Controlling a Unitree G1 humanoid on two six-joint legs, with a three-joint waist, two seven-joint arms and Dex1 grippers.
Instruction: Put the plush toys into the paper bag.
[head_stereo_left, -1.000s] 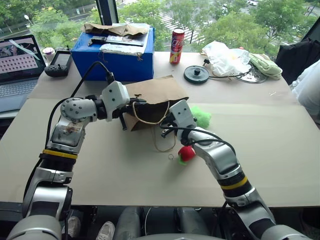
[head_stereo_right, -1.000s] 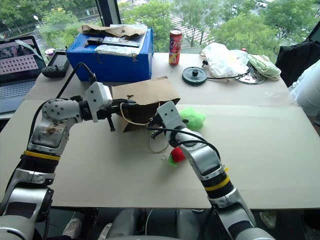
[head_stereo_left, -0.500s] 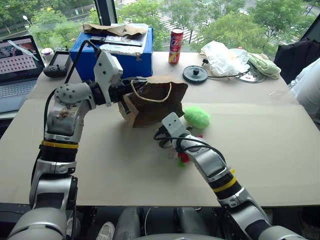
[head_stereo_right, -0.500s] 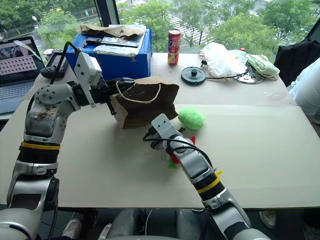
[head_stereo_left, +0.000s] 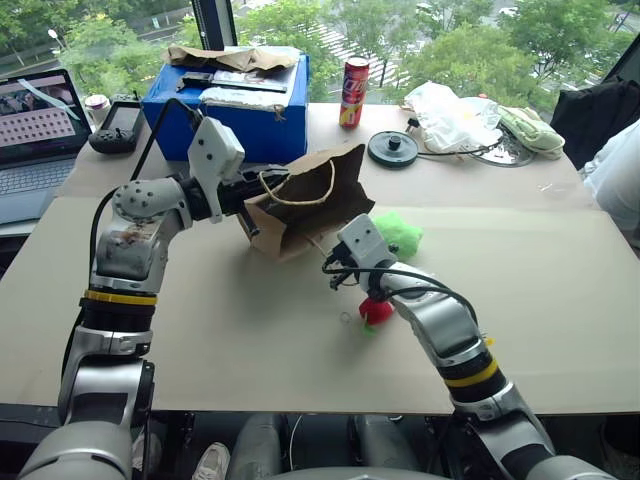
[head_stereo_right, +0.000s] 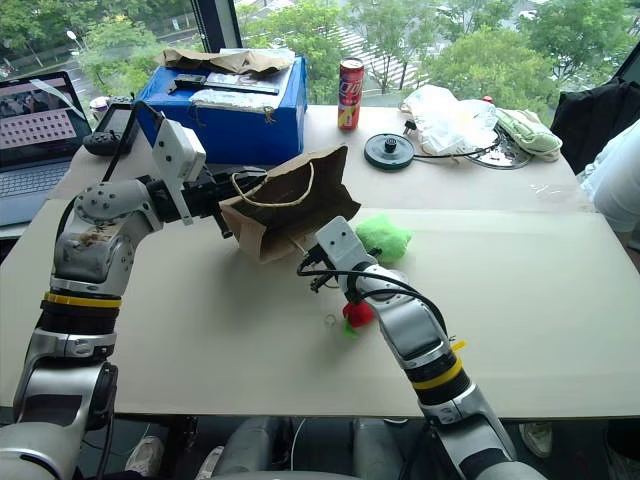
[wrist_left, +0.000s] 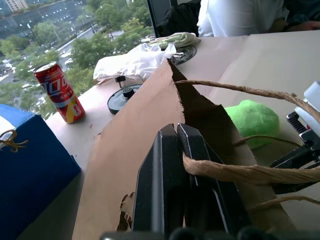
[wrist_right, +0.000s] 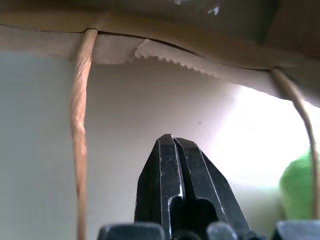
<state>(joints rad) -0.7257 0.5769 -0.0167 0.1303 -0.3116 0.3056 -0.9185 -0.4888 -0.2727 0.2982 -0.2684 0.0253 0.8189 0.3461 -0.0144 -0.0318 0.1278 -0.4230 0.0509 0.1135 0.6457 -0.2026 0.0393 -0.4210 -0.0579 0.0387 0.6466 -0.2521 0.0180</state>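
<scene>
Now left tool (wrist_left: 172, 131) pinches paper bag (head_stereo_left: 310, 195) handle, lifted — right tool (wrist_right: 172, 145) closed, empty, w/ toys nearby

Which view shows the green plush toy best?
The right eye view: the green plush toy lies unobstructed beside the paper bag. In the left eye view the right arm partly covers it; both wrist views show it partly.

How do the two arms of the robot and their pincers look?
Both arms are silver-grey metal with a yellow-and-black band at the forearm, a white box at each wrist and black cables looping along them. The left pincer and right pincer each have two tapered black fingers.
</scene>
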